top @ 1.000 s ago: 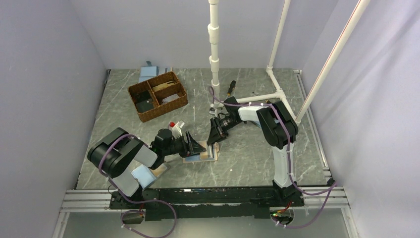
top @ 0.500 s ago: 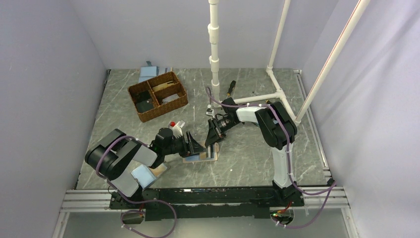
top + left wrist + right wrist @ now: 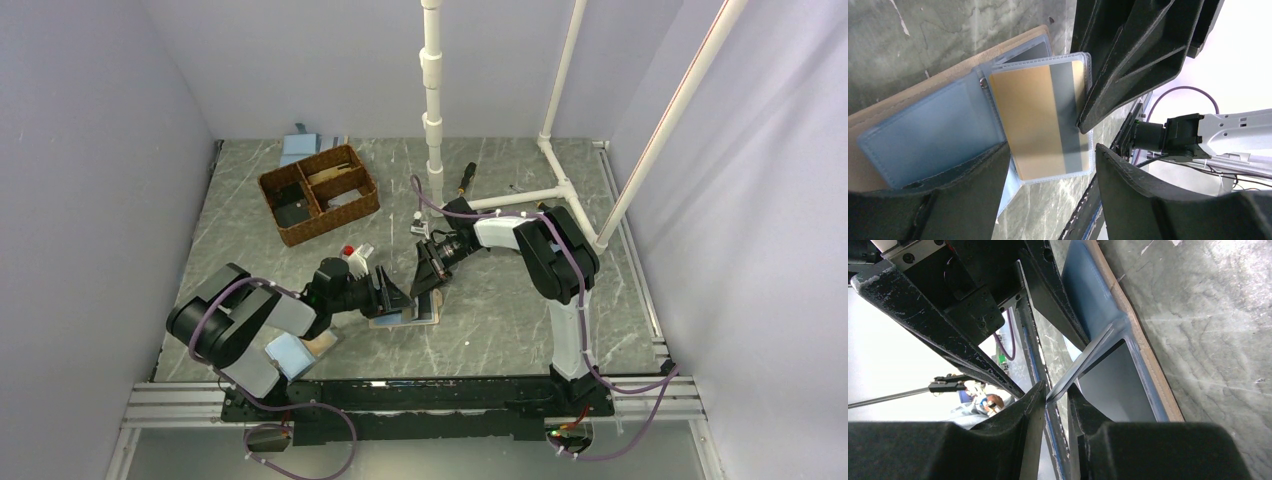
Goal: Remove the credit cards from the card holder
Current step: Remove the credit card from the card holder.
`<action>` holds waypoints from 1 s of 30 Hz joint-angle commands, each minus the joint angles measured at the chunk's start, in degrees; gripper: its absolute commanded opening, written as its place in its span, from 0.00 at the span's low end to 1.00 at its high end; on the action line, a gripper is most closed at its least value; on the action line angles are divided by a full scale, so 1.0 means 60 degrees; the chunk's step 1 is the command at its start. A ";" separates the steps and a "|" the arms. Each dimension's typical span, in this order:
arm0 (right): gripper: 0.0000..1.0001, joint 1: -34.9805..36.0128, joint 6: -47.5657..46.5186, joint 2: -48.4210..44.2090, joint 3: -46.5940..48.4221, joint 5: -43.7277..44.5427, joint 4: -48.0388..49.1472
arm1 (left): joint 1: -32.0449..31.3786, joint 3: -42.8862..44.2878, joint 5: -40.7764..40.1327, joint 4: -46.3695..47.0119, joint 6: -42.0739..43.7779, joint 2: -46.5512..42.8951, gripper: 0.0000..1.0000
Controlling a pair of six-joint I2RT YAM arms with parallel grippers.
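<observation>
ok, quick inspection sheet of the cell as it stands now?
surface: grey marbled table, pale scratches.
job's things: card holder lies open near the front edge; gold card with a grey stripe sits in its clear sleeve, not yet out.
clutter: wicker basket with dividers at back left; blue folders behind it; screwdriver by the pipes.
grippers: left pincer open, astride the sleeve; right pincer narrow around the sleeve's edge, clamped or not cannot be told.
cables: purple cables run along both arms, none across the holder.
surroundings: white pipe frame, plain lilac walls.
</observation>
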 commanded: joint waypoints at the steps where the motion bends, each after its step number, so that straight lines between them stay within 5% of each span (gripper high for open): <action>1: 0.24 0.0050 -0.0130 -0.0363 0.0239 -0.0158 0.0239 | -0.0068 -0.0150 -0.0070 -0.1323 0.0439 -0.0072 0.70; 30: 0.25 0.0178 0.0018 -0.0366 0.0210 -0.0544 0.0413 | -0.0305 0.0204 -0.0439 -0.1693 0.0368 0.0352 0.70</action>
